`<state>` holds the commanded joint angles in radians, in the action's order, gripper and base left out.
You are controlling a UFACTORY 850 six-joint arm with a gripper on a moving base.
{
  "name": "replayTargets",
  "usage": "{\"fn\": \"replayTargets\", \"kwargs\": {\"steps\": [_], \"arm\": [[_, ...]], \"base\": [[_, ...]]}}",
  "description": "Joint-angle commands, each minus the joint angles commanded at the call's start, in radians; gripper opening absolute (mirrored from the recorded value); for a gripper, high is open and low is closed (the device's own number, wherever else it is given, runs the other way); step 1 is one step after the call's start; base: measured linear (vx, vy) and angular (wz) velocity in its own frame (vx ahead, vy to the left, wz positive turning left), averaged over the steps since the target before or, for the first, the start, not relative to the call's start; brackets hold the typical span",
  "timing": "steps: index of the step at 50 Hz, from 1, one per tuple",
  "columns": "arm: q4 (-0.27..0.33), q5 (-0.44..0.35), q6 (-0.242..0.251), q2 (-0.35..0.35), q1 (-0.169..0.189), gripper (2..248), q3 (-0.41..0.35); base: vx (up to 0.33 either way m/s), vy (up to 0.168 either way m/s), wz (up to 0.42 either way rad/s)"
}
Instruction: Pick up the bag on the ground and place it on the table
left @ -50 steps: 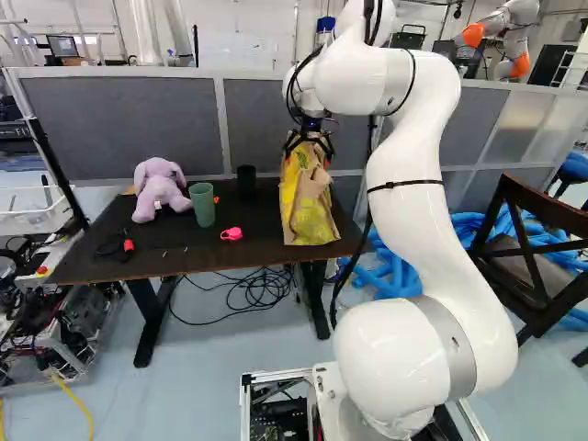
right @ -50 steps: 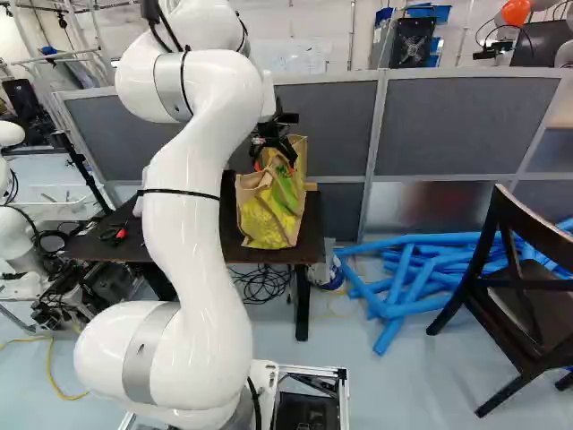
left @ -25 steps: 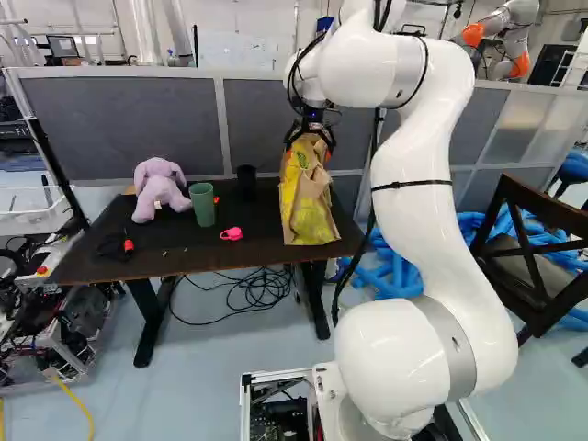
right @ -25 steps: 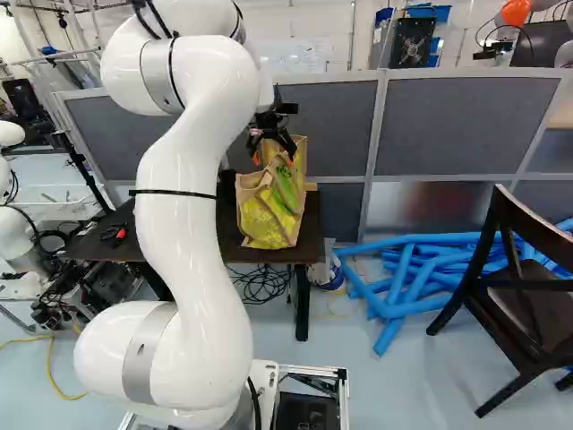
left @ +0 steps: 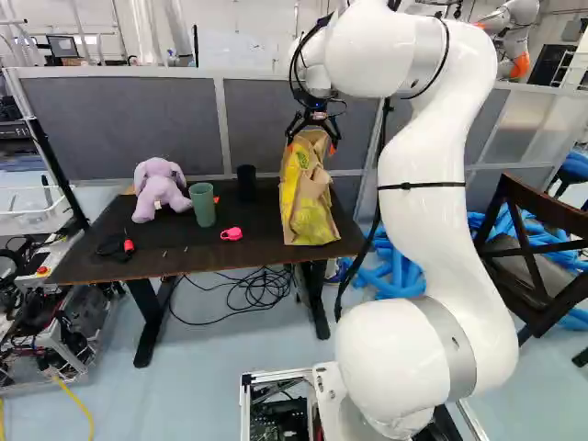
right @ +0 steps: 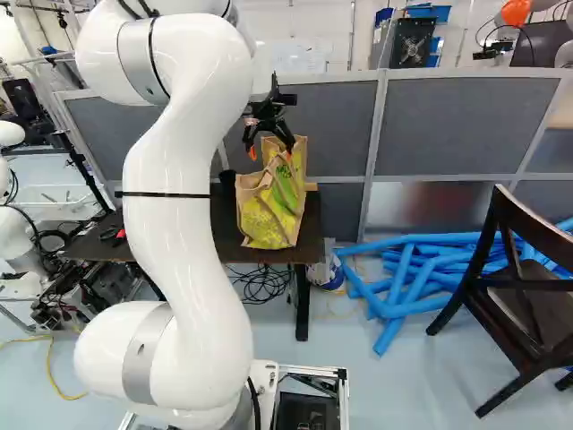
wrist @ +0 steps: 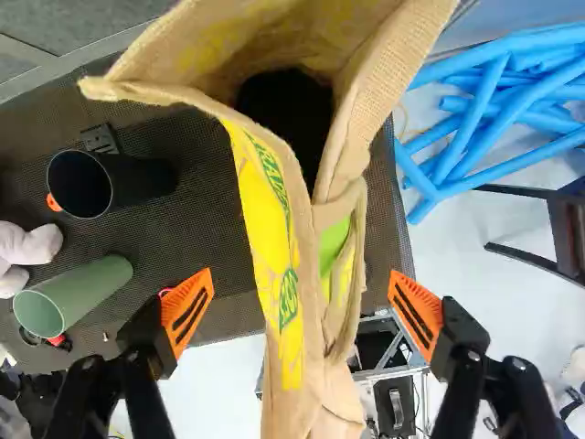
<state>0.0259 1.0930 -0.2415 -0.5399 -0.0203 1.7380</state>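
Observation:
Upright on the right end of the dark table (left: 101, 248) stands the tan and yellow bag (left: 310, 197), also seen at the table's end as the bag (right: 270, 210) in the right base view. Around its top edge is my gripper (left: 311, 145). In the wrist view the gripper (wrist: 301, 315) is wide open; its orange pads (wrist: 187, 311) stand apart on either side of the bag (wrist: 274, 265), touching neither face. The bag's mouth gapes open, dark inside.
On the table are a purple plush toy (left: 158, 189), a green cup (left: 203, 204), a black cup (left: 246, 182) and a pink item (left: 231, 233). Grey partitions rise behind. Blue tubes (right: 403, 278) and a dark chair (right: 519, 305) stand at the right. Another robot (left: 514, 37) is beyond.
My arm has shifted and the gripper has risen a little, still around the bag's top, fingers staying open. The bag has stayed in place on the table.

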Motion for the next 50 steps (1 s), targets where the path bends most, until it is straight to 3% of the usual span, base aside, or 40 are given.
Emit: {"fn": "replayTargets", "kwargs": {"steps": [50], "arm": [[0.000, 0.129, 0.000, 0.200, -0.001, 247, -0.105]], "base": [[0.000, 0.000, 0.000]]}}
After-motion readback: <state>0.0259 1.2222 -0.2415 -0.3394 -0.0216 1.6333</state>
